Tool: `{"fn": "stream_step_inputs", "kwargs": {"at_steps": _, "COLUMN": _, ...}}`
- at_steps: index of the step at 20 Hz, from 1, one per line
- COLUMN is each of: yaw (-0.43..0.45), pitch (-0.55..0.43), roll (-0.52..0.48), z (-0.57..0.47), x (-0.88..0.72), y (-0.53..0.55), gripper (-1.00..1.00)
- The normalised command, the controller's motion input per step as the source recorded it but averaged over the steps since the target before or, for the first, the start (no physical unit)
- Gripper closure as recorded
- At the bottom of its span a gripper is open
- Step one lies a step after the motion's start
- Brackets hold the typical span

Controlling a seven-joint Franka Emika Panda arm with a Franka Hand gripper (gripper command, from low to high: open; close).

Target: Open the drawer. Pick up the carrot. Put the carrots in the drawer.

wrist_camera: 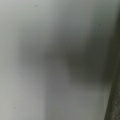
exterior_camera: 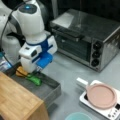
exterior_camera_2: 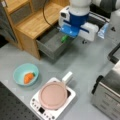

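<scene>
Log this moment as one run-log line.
drawer: open | carrot: in bowl | gripper: over worktop beside drawer

One drawer [exterior_camera_2: 51,45], one carrot [exterior_camera_2: 28,77], one bowl [exterior_camera_2: 20,71], one toaster oven [exterior_camera: 87,35], one pan [exterior_camera_2: 53,95].

I see a grey worktop [exterior_camera: 70,70] under even light. A silver toaster oven [exterior_camera: 87,37] with black knobs stands at a front view's top right, and a light wooden cabinet [exterior_camera_2: 32,22] at a front view's top left. Black perforated board [exterior_camera_2: 10,107] edges the worktop.
</scene>
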Motion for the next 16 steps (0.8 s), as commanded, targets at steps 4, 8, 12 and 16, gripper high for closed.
{"fn": "stream_step_inputs", "kwargs": {"at_steps": 4, "yaw": -0.135, "pitch": 0.063, "roll": 0.046, "z": 0.14, "x": 0.15, "y": -0.01, "gripper": -1.00}}
{"fn": "stream_step_inputs", "kwargs": {"at_steps": 8, "yaw": -0.133, "pitch": 0.074, "roll": 0.039, "z": 0.18, "x": 0.20, "y": -0.01, "gripper": -1.00}}
{"fn": "stream_step_inputs", "kwargs": {"at_steps": 12, "yaw": -0.141, "pitch": 0.097, "roll": 0.042, "z": 0.24, "x": 0.26, "y": -0.01, "gripper": -1.00}}
{"fn": "stream_step_inputs", "kwargs": {"at_steps": 16, "yaw": -0.152, "pitch": 0.120, "roll": 0.048, "z": 0.26, "x": 0.33, "y": -0.02, "gripper": -1.00}}
